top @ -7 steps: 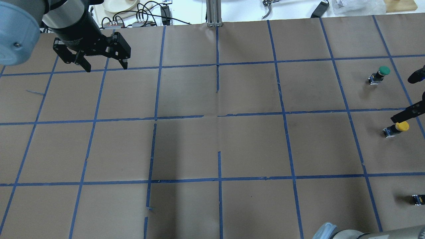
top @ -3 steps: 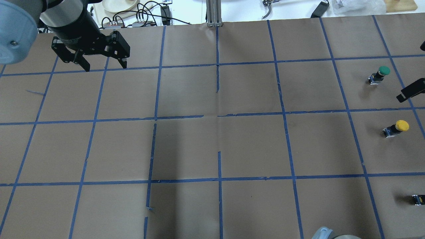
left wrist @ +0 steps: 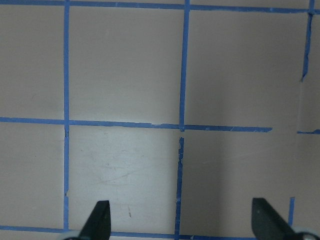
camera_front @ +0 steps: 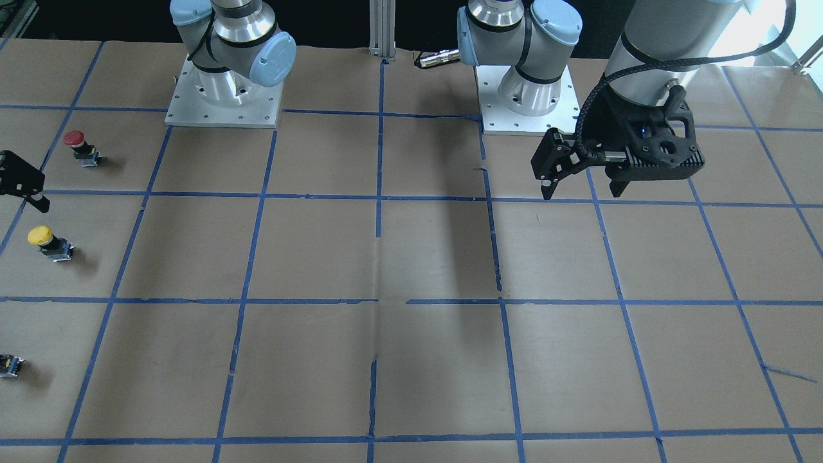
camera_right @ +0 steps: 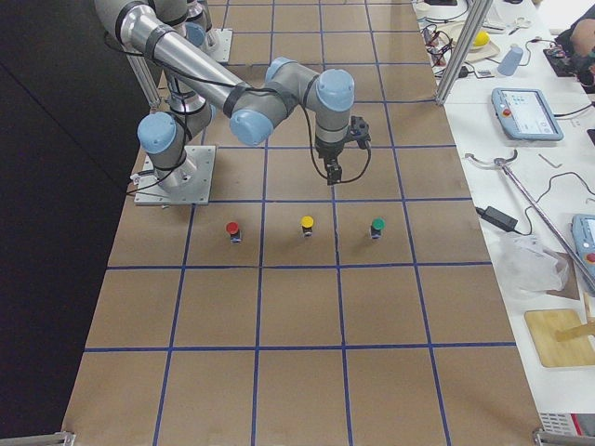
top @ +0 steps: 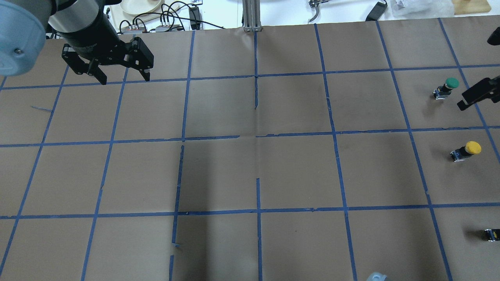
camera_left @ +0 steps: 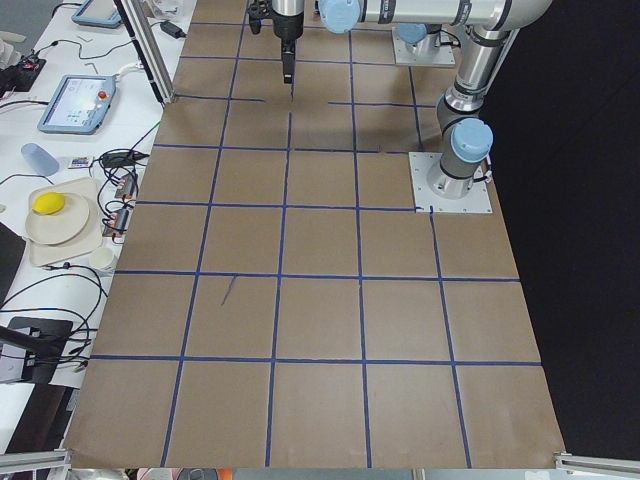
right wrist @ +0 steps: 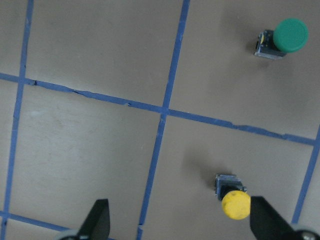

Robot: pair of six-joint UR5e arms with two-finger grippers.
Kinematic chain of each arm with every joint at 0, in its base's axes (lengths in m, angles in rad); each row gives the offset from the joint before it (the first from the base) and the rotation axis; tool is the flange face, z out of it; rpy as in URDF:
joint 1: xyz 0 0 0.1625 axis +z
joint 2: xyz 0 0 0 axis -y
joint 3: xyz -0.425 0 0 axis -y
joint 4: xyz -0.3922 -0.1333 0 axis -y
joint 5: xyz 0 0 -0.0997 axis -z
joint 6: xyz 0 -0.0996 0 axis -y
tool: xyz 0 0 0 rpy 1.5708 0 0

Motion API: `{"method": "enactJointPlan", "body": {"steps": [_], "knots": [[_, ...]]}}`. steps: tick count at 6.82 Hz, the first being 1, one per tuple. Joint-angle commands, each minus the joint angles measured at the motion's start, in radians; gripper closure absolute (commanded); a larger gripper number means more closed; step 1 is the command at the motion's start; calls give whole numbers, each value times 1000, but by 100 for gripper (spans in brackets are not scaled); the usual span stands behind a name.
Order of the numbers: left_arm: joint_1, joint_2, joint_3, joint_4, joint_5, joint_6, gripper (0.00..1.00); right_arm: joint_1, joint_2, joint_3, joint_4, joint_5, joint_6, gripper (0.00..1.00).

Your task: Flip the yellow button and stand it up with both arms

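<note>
The yellow button (top: 466, 150) stands free on the brown paper at the table's right end, yellow cap on top. It also shows in the front view (camera_front: 48, 241) and the right wrist view (right wrist: 234, 200). My right gripper (right wrist: 180, 222) is open and empty, held above the paper between the yellow and green buttons. One of its fingers (top: 474, 93) shows at the overhead view's right edge. My left gripper (top: 125, 80) is open and empty, high over the far left of the table, and also shows in the left wrist view (left wrist: 181, 222).
A green button (top: 447, 88) stands one square beyond the yellow one. A red button (camera_front: 77, 145) stands one square nearer the robot. The table is brown paper (top: 258, 171) with a blue tape grid. Cables and a plate lie beyond the far edge.
My right gripper has moved away from the yellow button toward the table's far side, to near the green button. The yellow button has not moved. My left gripper has barely moved.
</note>
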Motion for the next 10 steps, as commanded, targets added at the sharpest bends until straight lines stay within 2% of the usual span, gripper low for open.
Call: {"method": "enactJointPlan", "body": {"steps": [1,2,5,8,10], "knots": [[0,-2,0,1,0,-1,0,221,-17,-152,173,-19,396,0],[0,-2,0,1,0,-1,0,298,-26,-201,256,-52,494,0],[0,-5,0,1,1,-1,0,341,-128,-222,396,-49,547,0],[0,-7,0,2,1,-1,0,413,-125,-147,389,-51,582,0],[0,-5,0,5,1,-1,0,494,-142,-101,374,-56,713,0]]}}
